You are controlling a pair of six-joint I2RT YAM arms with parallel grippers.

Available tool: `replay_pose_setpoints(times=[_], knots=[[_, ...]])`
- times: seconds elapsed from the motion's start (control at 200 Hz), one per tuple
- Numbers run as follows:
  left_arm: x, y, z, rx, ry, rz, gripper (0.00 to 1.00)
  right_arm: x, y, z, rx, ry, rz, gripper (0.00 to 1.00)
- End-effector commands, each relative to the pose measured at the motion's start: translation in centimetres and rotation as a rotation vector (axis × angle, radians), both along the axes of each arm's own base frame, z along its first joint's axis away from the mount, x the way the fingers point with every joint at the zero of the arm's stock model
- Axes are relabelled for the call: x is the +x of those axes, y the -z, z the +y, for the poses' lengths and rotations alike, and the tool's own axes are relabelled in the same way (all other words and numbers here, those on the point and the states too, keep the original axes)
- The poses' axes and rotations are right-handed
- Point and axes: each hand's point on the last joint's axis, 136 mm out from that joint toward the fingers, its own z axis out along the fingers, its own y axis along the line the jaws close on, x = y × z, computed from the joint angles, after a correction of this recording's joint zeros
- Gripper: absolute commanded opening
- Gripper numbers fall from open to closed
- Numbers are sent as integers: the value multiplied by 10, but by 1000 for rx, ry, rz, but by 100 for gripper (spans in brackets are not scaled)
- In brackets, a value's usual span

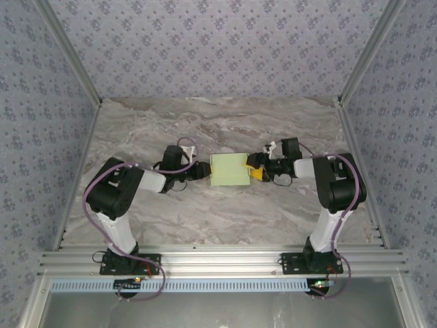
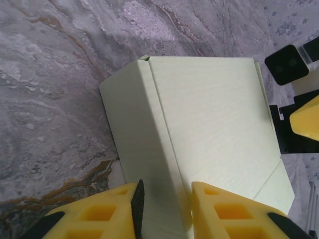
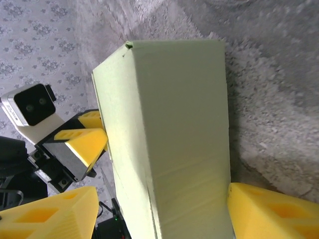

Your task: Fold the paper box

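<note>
The paper box (image 1: 229, 169) is a pale green closed-up box lying on the marble table (image 1: 205, 123), between both arms. My left gripper (image 1: 203, 171) is at its left end. In the left wrist view the box (image 2: 209, 114) shows a bright top face and a shaded side face. My left gripper (image 2: 165, 185) straddles the fold between these faces, and the card fills the gap between its pads. My right gripper (image 1: 251, 169) is at the right end. In the right wrist view the box (image 3: 174, 109) stands between the wide fingers of my right gripper (image 3: 162, 189). One fingertip (image 3: 259, 206) touches the box; the other is apart from it.
Patterned fabric walls (image 1: 218, 41) close the table off behind and on both sides. Aluminium rails (image 1: 218, 263) run along the near edge where the arm bases are bolted. Bare marble lies in front of and behind the box.
</note>
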Motion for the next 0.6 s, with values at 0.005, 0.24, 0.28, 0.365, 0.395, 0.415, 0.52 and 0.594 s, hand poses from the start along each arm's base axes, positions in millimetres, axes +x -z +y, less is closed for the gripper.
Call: replay_pose_setpoints(times=[0.005, 0.24, 0.28, 0.365, 0.395, 0.415, 0.52, 0.594], knots=[[-22, 47, 18, 90, -27, 147, 32, -16, 13, 10, -3, -31, 92, 72], [-21, 59, 32, 130, -99, 165, 28, -10, 29, -15, -163, 108, 123, 73], [-20, 58, 33, 124, -107, 162, 28, -9, 30, -22, -220, 125, 107, 73], [-22, 60, 35, 117, -118, 166, 28, -9, 28, -28, -280, 143, 84, 74], [-23, 61, 35, 116, -123, 168, 28, -9, 27, -27, -281, 140, 83, 74], [-23, 61, 36, 115, -126, 167, 28, -10, 27, -26, -279, 135, 88, 74], [-23, 63, 39, 117, -140, 169, 28, -12, 25, -16, -263, 108, 90, 74], [-23, 62, 38, 109, -137, 164, 28, -13, 20, 0, -216, 61, 72, 74]])
